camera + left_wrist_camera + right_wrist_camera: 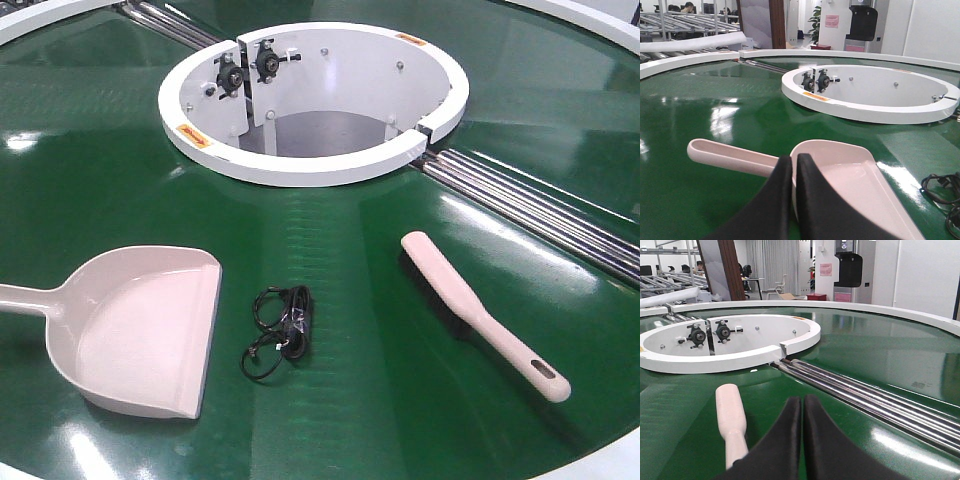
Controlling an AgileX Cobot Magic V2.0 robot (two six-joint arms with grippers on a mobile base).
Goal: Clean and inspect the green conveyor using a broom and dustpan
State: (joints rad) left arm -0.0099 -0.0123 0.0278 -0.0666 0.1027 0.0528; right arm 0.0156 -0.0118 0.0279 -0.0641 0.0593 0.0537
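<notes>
The left fingers [775,200], black and pressed together with nothing between them, hang level, short of the wide beige plastic dustpan [850,172], which lies flat on the glossy dark-green conveyor [350,430]. The right fingers [785,435], likewise closed and empty, hover level, short of the long beige plastic broom [730,407] near the steel roller strips [865,395]. Moving in closed, either pair would likely shove its tool across the slick belt. The loose black cable coil [280,335] between the tools could snag the bristles.
</notes>
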